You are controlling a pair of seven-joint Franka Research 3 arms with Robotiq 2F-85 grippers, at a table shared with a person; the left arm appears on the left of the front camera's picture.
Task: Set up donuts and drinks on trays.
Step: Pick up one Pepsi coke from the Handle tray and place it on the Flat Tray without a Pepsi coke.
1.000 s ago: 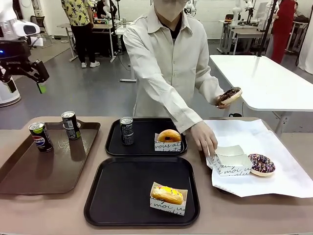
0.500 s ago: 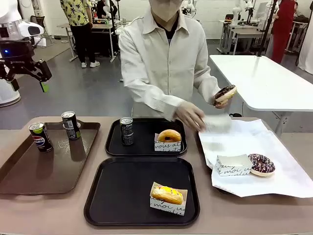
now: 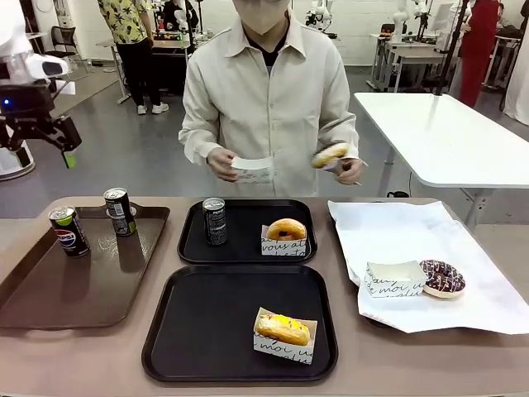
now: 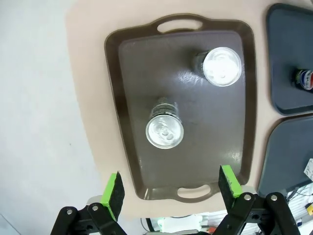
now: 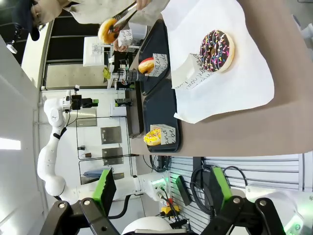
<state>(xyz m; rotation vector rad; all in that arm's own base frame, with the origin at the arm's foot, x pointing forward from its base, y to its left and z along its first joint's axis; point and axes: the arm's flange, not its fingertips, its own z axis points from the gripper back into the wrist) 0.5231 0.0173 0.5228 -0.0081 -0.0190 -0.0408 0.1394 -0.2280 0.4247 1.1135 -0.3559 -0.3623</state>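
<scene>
The left gripper [image 4: 171, 188] is held wide open and empty above the brown tray [image 4: 129, 98], on which one can [image 4: 165, 131] is seen just beyond the fingers and a second can [image 4: 222, 66] farther off. The right gripper [image 5: 161, 188] is likewise spread and empty, well apart from the yellow-iced donut [image 3: 283, 328] laid on the near black tray [image 3: 190, 331].

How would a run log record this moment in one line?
left gripper open, above brown tray; right gripper open; person holds donut, sleeve; near black tray holds yellow donut
</scene>
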